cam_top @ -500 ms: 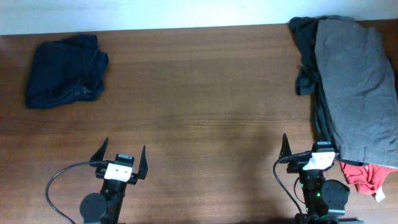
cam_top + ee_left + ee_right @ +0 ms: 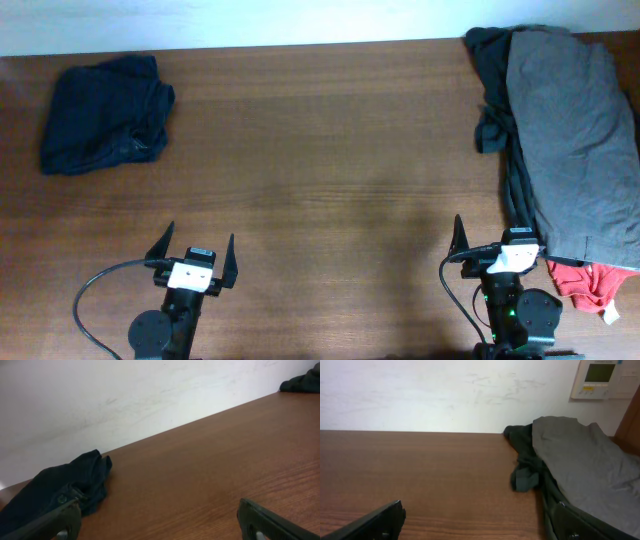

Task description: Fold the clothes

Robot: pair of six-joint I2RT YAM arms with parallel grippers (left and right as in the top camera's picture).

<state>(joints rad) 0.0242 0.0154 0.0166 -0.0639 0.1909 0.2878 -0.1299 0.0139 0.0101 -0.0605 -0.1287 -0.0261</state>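
Observation:
The grey-olive shorts (image 2: 570, 130) lie spread on top of a clothes pile at the table's right edge. They also show in the right wrist view (image 2: 585, 465). My right gripper (image 2: 490, 235) is open and empty at the front right, and its right finger is close beside the pile's near end. In its own view (image 2: 475, 525) the jaws stand wide apart. My left gripper (image 2: 200, 238) is open and empty at the front left, far from the shorts. Its jaws also show wide apart in the left wrist view (image 2: 160, 525).
Under the shorts lies a dark green garment (image 2: 492, 90), with a red garment (image 2: 590, 285) at the pile's near end. A folded dark navy garment (image 2: 105, 115) lies at the back left, also seen in the left wrist view (image 2: 55, 492). A white wall runs behind the table.

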